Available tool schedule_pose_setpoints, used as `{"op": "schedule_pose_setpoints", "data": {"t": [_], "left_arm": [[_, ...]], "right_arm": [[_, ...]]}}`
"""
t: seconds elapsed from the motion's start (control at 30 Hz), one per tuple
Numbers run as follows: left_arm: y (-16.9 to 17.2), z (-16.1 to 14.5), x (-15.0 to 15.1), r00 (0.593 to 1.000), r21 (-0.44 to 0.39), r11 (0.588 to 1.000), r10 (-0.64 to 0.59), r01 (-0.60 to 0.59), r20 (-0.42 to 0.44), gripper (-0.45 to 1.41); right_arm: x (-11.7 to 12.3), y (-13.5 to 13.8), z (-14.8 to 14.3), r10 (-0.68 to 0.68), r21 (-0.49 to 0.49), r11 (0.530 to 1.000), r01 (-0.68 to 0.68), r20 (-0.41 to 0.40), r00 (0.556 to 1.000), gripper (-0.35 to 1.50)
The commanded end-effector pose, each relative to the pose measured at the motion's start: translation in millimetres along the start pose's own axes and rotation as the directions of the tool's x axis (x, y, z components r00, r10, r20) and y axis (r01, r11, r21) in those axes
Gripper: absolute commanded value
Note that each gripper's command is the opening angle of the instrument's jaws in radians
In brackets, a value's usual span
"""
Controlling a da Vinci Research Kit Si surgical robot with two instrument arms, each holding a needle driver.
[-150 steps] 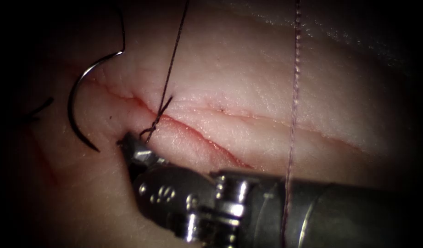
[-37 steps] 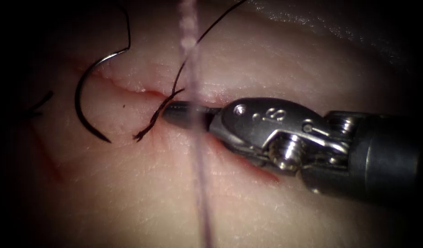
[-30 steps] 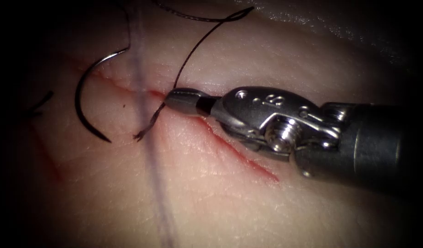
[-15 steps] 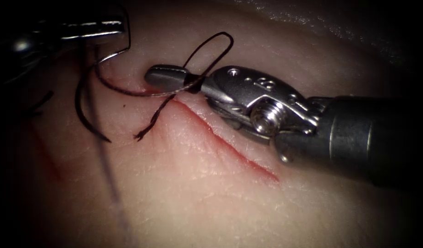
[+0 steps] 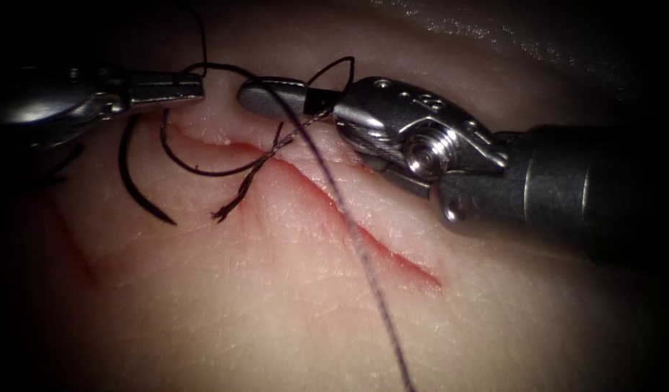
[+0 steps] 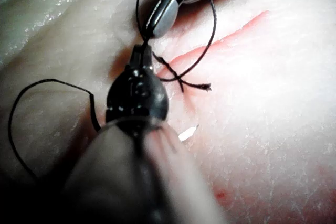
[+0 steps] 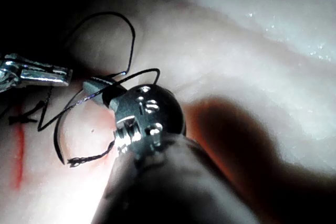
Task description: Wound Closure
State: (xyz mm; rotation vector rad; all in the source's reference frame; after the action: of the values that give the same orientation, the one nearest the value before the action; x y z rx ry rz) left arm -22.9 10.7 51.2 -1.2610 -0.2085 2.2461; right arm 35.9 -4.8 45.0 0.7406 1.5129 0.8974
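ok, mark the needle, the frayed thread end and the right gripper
needle (image 5: 131,185): endoscope view, mid-curve, lying on the tissue.
frayed thread end (image 5: 236,199): endoscope view, twisted tail.
right gripper (image 5: 265,94): endoscope view, tips.

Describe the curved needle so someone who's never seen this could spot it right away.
Start at the red cut running across the tissue. At its left end, just under the left tool, the needle lies loose on the surface. Unlike the thin, limp thread beside it, it is a thick, stiff dark arc ending in a sharp point.
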Motion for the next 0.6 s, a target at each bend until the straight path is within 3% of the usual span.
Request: {"op": "schedule_pose_setpoints", "data": {"t": [0.03,0.33,0.6], "left_arm": [[0.0,0.9,-0.6,1.000,-0.002,1.000,0.001,-0.001,0.003,-0.45],[-1.2,3.1,-1.1,1.000,0.008,1.000,0.003,-0.003,0.013,-0.45],[-2.4,4.9,0.0,1.000,0.017,1.000,-0.005,0.005,0.014,-0.45]], "right_arm": [[-0.4,0.3,0.9,-0.002,0.042,0.999,0.002,-0.004,1.000,-0.35],[-1.0,-0.5,2.3,-0.024,0.235,0.972,0.004,0.081,0.996,-0.35],[-2.1,-1.1,4.5,-0.087,0.328,0.944,0.031,0.157,0.984,-0.35]]}}
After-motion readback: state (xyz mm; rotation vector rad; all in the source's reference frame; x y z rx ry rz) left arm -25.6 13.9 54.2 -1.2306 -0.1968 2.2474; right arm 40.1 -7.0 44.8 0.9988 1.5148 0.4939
